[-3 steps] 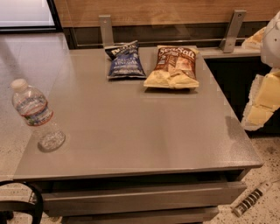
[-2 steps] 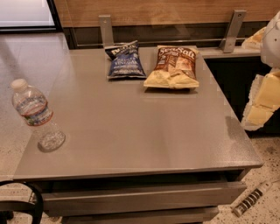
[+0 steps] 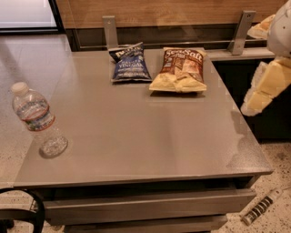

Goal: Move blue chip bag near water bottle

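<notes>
Only the robot arm has visibly moved in the past second, a little up and to the left in the view: bottle and bags sit where they were. At far left, near the front corner of the smooth grey table, stands the small clear plastic water bottle, white-capped with a red, white and blue label band, its cap leaning toward the left of the view. Below it, at the bottom left corner, a black curved bar arcs in front of the table's base. Well apart from the bottle, at the far edge of the tabletop, the small navy foil blue chip bag with white lettering lies flat, its dark top edge nearest an upright metal bracket fixed below a wooden wall panel. Just beside it on the right, a narrow strip of table between them, lies the larger brown-and-yellow "Sea Salt" chip bag, also flat. At the right edge of the view, off the side of the table, hangs the robot's pale arm: a white rounded upper segment, then a cream-yellow length slanting down and to the left. Its gripper is at that lower end, in the air just beyond the table's right edge and well apart from both bags; it is fully open. On the speckled floor at lower right lies a ribbed grey strip.
</notes>
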